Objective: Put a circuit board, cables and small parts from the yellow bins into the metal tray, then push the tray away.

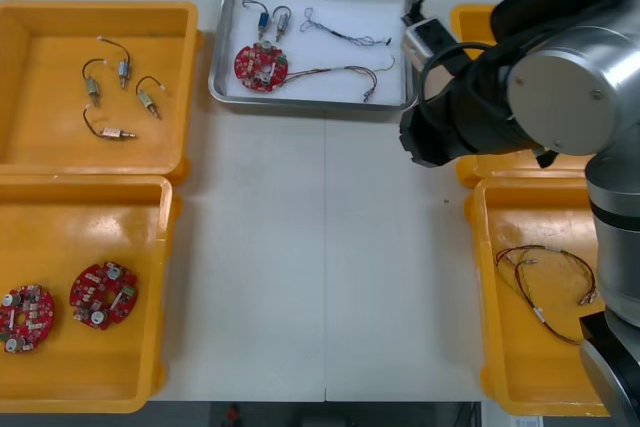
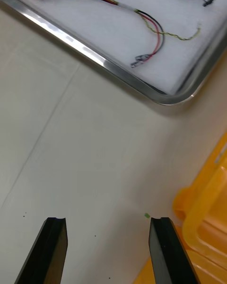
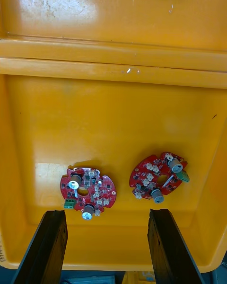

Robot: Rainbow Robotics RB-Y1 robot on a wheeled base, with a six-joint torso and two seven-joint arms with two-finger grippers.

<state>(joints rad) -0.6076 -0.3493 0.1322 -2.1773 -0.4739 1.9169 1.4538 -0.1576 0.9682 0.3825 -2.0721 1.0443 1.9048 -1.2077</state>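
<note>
Right arm, silver and black (image 1: 556, 89): reaches over the worktop (image 1: 330, 267) toward the tray's right end.
Right tool (image 2: 108, 223): fingers wide apart, empty, just near of the shiny rectangular metal tray (image 1: 310, 104), probably drawing back from it.
Tray: long axis left-right. It holds a round red circuit board (image 1: 260, 66), a red-and-yellow cable (image 1: 345, 73) trailing rightward, a twisted blue-and-white cable (image 1: 345, 37) and small metal parts (image 1: 272, 19).
Left tool (image 3: 108, 216): wide open, empty, idle over the near left yellow bin (image 1: 110, 227).
</note>
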